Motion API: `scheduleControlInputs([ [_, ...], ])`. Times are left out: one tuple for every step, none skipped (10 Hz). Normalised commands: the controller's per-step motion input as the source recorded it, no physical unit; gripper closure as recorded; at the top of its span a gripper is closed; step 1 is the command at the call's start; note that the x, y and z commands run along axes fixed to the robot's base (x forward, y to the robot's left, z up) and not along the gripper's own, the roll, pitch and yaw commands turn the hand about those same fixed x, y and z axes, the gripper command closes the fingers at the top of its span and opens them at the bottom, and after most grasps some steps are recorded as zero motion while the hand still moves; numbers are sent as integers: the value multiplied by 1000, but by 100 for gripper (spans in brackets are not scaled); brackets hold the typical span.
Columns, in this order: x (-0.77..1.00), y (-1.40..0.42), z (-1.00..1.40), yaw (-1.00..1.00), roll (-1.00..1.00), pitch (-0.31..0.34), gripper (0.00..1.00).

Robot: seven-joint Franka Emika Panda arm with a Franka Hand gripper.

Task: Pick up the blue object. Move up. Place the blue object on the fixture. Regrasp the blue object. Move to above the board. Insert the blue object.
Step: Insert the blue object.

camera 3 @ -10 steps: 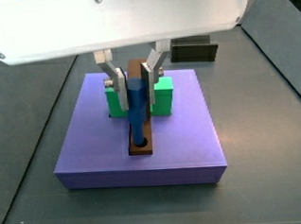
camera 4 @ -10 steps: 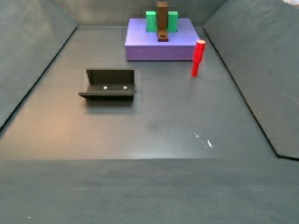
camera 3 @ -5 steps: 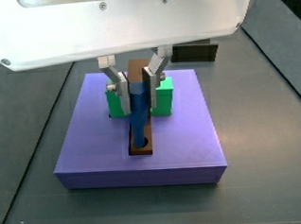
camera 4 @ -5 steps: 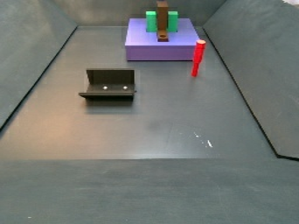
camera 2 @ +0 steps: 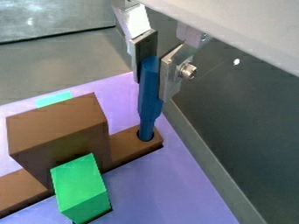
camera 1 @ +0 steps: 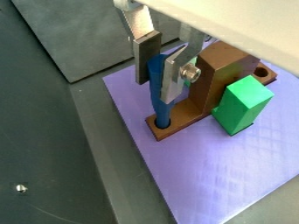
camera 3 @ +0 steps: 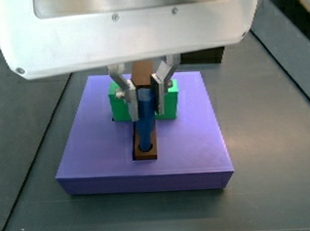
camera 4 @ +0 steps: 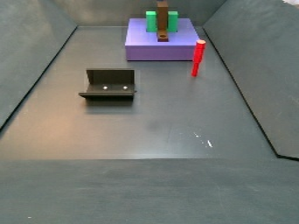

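Most of the task looks done: left on the floor, the fixture (camera 4: 108, 84) stands bare, and farther right on the board (camera 3: 186, 155) the blue peg (camera 1: 160, 96) stands upright with its tip in the brown bar's (camera 2: 70, 172) round hole. Claw (camera 1: 160, 68) is clamped on the peg above the board; only seating and release seem left

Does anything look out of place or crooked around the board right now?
Nothing stands out. The gripper holds the blue object upright over the board, its lower tip in the brown bar's round hole. The green block sits squarely, and in a side view the red peg stands upright beside the board.
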Motion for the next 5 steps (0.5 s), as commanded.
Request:
scheduleControlInputs([
  [46,0,-326,51,53,-66,100],
  [23,-46,-286,60,110,-83,100],
  [0,-111,-254,71,166,-106,100],
  [0,-74,-254,63,189,-114,100],
  [0,-11,-206,54,186,-99,100],
])
